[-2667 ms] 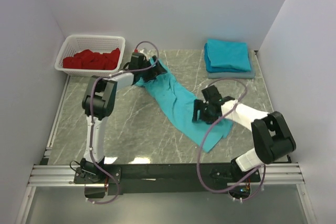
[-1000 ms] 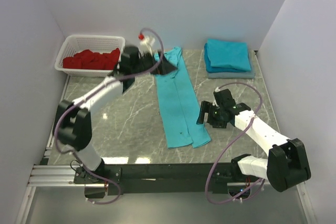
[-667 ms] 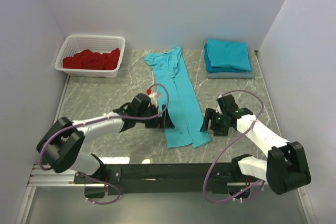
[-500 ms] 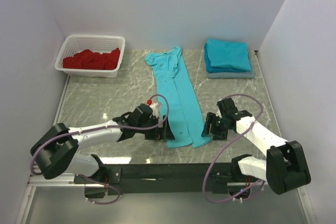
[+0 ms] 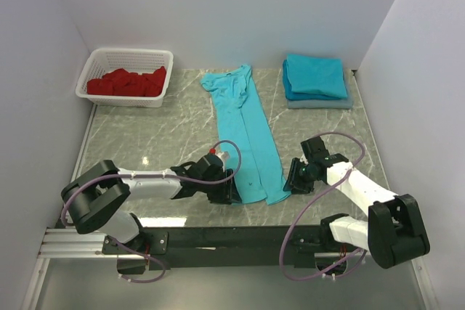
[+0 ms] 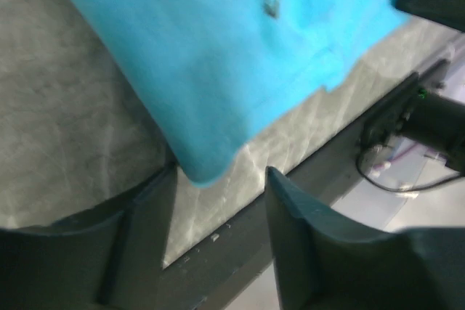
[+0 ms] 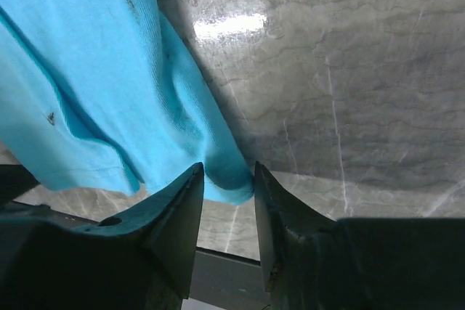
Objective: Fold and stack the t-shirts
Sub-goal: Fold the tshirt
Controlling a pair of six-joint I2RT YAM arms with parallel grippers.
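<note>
One turquoise t-shirt lies folded into a long strip down the middle of the table, collar end at the back. My left gripper is at its near left corner. In the left wrist view my left gripper is open, with that corner between the fingers. My right gripper is at the near right corner. In the right wrist view my right gripper has its fingers narrowly apart on either side of the rolled corner. A stack of folded turquoise t-shirts lies at the back right.
A white basket holding red cloth stands at the back left. The black front rail runs just on the near side of both grippers. White walls close in the left, back and right sides.
The shirt was pulled straight into a long strip and let go. My left arm swung from the collar end to the near left corner. My right gripper slid to the near right corner.
</note>
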